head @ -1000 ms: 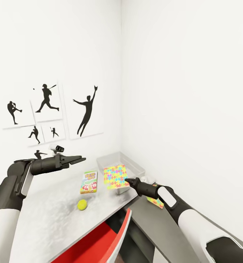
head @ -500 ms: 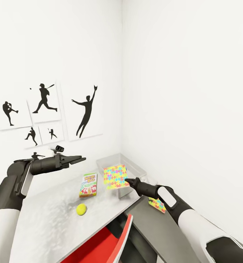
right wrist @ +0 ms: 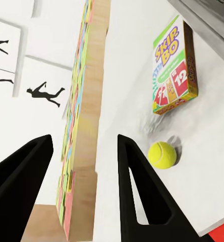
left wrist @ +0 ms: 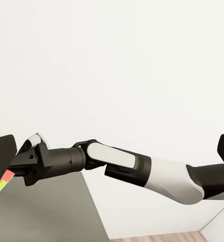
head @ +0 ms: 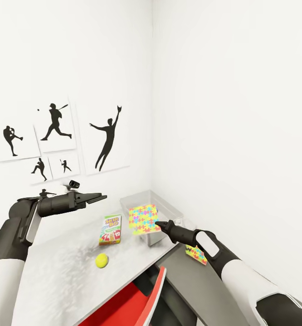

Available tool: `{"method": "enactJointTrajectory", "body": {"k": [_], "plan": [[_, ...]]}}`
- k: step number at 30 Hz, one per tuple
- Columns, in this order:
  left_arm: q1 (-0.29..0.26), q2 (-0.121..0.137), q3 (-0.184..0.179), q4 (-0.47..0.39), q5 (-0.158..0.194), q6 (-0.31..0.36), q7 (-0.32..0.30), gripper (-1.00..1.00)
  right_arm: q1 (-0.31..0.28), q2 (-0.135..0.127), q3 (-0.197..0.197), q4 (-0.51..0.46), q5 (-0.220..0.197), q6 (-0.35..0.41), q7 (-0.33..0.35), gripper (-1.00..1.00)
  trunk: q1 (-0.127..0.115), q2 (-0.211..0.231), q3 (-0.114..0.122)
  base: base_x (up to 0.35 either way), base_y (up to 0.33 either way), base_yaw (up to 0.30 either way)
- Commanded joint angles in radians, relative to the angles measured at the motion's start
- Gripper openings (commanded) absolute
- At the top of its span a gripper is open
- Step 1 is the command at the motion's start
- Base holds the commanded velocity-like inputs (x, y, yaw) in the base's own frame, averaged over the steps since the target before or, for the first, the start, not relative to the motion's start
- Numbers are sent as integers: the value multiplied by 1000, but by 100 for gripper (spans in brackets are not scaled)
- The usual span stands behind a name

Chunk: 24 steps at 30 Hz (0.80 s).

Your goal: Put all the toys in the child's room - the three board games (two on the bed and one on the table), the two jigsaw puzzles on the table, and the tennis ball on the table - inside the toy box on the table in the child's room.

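White walls are flanking the surface (head: 69, 271); right claw (head: 158, 223) is pinching the thin, stiff jigsaw puzzle (head: 143, 218) by its edge; left claw (head: 99, 197) is hanging released.

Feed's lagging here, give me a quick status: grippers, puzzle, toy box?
Right gripper shut on jigsaw puzzle, held at toy box front rim. Left gripper open, empty, above table. Nothing blocking the box.

Black baseball-player silhouettes (head: 56, 142) hang on white panels across the left wall (head: 69, 54), one large leaping catcher (head: 106, 141) nearest the corner. A plain white wall (head: 232, 113) meets it there. Low down, something red with a pale edge (head: 133, 301) shows, perhaps a chair seat.
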Motion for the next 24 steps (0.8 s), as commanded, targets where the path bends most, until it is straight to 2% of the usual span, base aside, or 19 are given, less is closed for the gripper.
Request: {"method": "enactJointTrajectory", "body": {"k": [1,24], "plan": [[0,0,0,0,0,11,-4,100,-1,0,3,1,-3,1,2,-100,0,-1,0,0,16,0],[0,0,1,0,0,11,-4,100,-1,0,2,1,-3,2,2,-100,0,-1,0,45,1,0]]}}
